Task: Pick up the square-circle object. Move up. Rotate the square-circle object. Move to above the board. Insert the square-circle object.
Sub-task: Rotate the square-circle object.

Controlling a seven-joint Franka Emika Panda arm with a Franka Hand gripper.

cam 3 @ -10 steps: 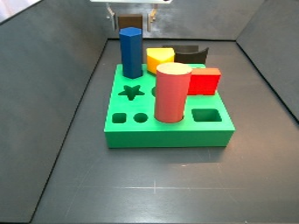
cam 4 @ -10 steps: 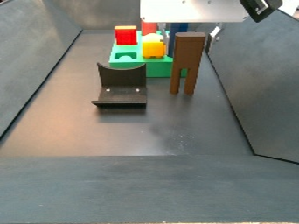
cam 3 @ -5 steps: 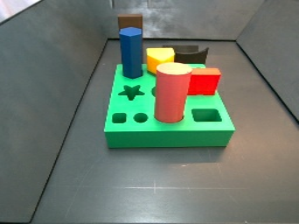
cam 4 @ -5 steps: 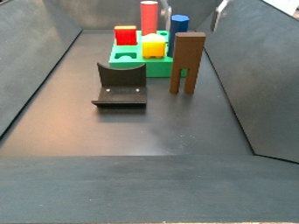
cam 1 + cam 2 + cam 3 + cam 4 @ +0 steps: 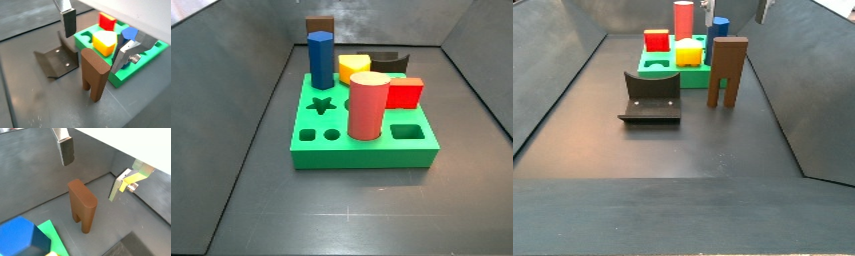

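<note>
Square-circle object stands upright on its two prongs on the floor, just beside the board, with the fixture nearer. Both wrist views show the gripper above it, fingers spread wide and empty; the side views barely show the gripper.

no legible text, no labels, no brands, no nos. on any obj
</note>
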